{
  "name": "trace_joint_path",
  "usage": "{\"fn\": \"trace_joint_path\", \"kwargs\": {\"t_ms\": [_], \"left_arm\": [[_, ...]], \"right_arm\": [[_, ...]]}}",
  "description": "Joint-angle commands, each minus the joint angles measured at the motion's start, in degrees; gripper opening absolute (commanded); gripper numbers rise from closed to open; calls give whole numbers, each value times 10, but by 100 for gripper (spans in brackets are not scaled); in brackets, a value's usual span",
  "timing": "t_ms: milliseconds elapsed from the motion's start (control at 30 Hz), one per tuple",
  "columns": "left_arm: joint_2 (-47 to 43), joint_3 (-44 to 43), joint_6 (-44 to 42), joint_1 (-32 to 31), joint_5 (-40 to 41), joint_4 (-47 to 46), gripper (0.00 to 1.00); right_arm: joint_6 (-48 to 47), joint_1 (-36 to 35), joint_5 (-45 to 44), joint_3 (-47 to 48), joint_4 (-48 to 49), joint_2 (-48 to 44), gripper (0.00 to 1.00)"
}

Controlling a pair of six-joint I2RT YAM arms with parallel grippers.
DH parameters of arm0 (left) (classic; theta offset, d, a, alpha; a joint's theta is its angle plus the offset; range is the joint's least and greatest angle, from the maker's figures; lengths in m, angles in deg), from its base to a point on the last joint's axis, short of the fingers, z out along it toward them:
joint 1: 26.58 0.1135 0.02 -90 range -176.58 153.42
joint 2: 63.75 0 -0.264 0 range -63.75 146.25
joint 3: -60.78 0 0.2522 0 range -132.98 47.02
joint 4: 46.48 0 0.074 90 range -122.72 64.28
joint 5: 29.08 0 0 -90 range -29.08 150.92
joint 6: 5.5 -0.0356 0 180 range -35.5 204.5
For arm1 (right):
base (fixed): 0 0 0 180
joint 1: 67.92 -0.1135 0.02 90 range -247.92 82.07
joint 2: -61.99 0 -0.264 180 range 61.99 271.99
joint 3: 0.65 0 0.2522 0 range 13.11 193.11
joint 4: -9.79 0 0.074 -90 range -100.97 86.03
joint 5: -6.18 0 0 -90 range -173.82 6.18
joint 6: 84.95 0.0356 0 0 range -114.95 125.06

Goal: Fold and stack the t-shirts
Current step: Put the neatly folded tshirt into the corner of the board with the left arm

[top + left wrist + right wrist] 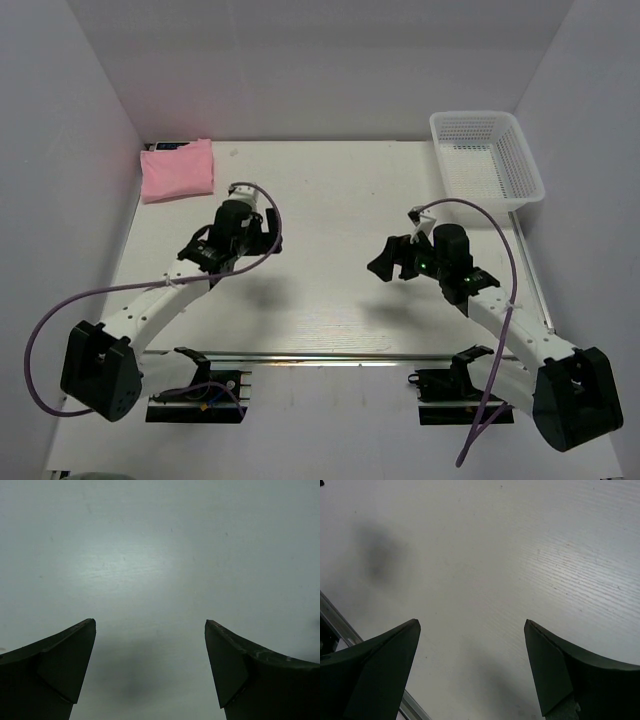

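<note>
We see the pink t-shirt (pixel 177 170) folded at the upper left of the surface (pixel 320 200); our left fingers (pixel 60 665) and right fingers (pixel 570 675) gape wide, holding nothing.

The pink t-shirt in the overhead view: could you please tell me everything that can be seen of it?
The pink t-shirt is plain light pink with no print, and its cloth looks thin and soft. It is folded into a compact, roughly rectangular bundle with slightly uneven edges. It lies flat at the far left corner of the table, close to the walls. Nothing lies on it or grips it, and it does not show in either wrist view.
</note>
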Motion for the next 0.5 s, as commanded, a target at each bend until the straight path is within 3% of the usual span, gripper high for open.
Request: {"fn": "trace_joint_path", "kwargs": {"t_ms": [0,200,467], "left_arm": [[-33,45,51,-52,62,37,100],[-96,82,70,-101,129,63,100],[-73,71,58,-141,168,56,100]], "right_arm": [[11,1,-7,-39,43,-34,90],[29,1,-11,-110,85,-99,90],[22,2,-45,-111,91,-113,90]]}}
